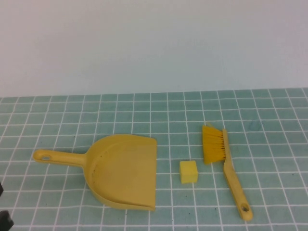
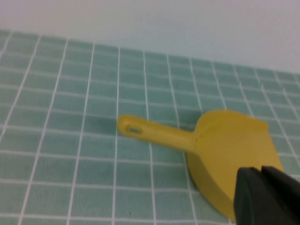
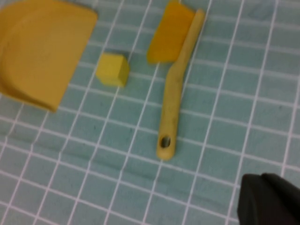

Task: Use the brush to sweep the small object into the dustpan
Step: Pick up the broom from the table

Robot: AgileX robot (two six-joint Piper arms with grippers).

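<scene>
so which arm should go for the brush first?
Right. The brush lies on the robot's right, handle end toward the near edge, and shows whole in the right wrist view above the right gripper. The left gripper hangs by the dustpan; the cube sits between.

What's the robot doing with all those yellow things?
Nothing is being held yet. A yellow dustpan, a small yellow cube and a yellow brush lie on the green tiled table, with the cube between the pan's open edge and the brush. The left gripper hangs to the left of the dustpan and the right gripper hangs near the brush handle's end. The sweeping has not begun.
</scene>
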